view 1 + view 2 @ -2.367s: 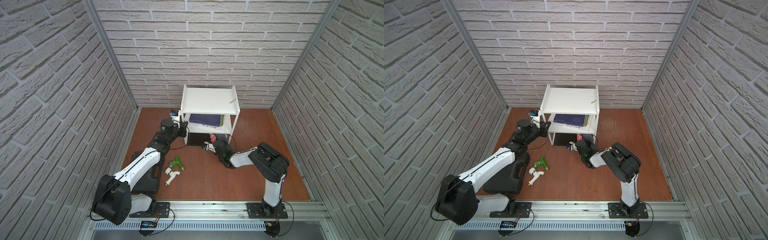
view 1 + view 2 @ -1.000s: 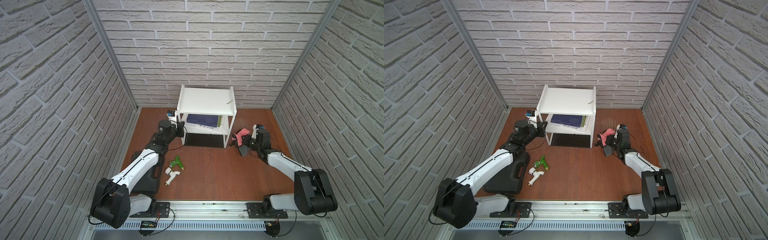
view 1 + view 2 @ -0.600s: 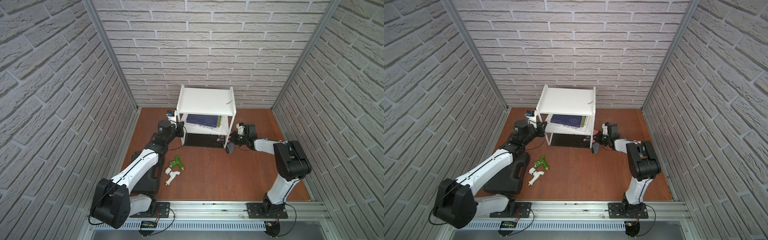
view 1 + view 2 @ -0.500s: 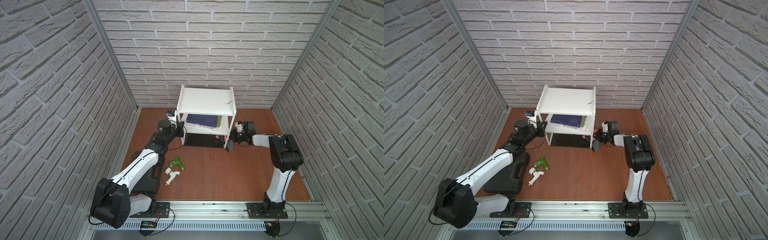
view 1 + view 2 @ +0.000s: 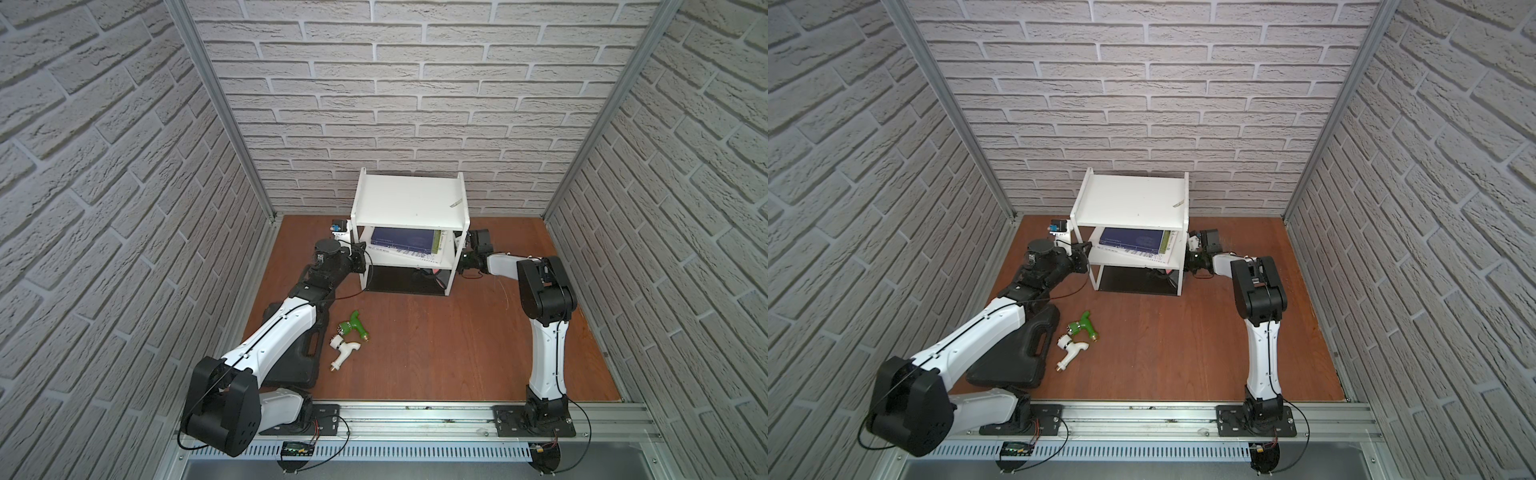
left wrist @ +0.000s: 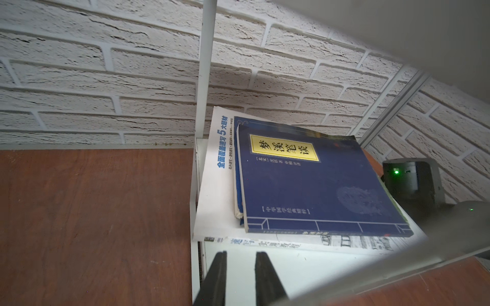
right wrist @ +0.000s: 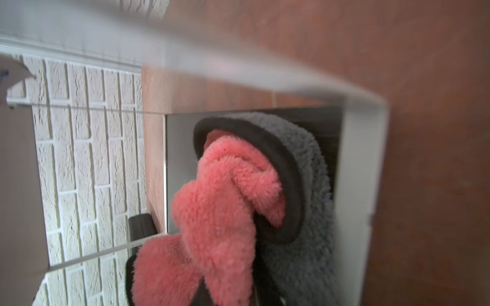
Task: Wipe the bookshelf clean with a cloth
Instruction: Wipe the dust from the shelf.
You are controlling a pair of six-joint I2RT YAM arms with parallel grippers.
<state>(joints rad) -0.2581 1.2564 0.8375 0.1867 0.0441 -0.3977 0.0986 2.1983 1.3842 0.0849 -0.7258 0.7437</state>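
Notably, blue book (image 6: 318,185) reads 梦溪笔谈; right end effector (image 7: 233,288) clenches cloth (image 7: 220,206); left end effector (image 6: 240,275) grip unclear.

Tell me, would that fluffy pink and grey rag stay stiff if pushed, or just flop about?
Probably floppy: the cloth sits in bunched, twisted folds in the right gripper. Likely light for its bulk, since its pile looks fluffy. Pushed along the bookshelf, it would probably crumple and drag rather than slide.
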